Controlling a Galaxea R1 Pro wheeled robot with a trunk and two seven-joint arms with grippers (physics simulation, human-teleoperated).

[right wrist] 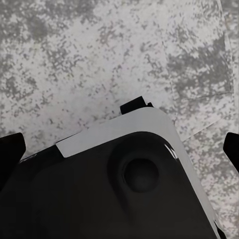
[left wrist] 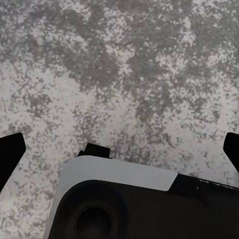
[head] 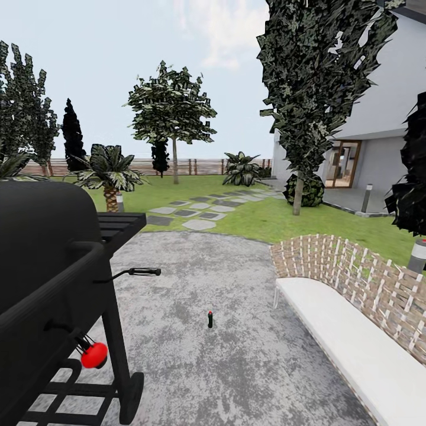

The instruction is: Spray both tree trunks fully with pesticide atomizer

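The pesticide atomizer (head: 209, 319), a small dark bottle with a red top, stands upright on the grey paved patch (head: 195, 278) in the head view. Beyond the lawn (head: 266, 219) a tree (head: 171, 106) rises on a thin bare trunk (head: 175, 161) near the slat fence (head: 201, 166). A taller tree (head: 319, 83) at the right has its trunk (head: 297, 197) by the house. My left gripper (left wrist: 119, 149) and right gripper (right wrist: 119, 149) both hang open over the mottled paving, with only dark fingertips (left wrist: 10, 149) (right wrist: 10, 149) showing at the frame edges and nothing between them.
A black barbecue grill (head: 53, 278) with a red knob (head: 94, 354) stands close at the left. A white bench (head: 349, 343) with a woven back curves along the right. Stepping stones (head: 198, 210) cross the lawn. Palm-like plants (head: 109, 168) and dark cypresses (head: 73, 136) stand behind. My base (left wrist: 124, 184) shows under the wrists.
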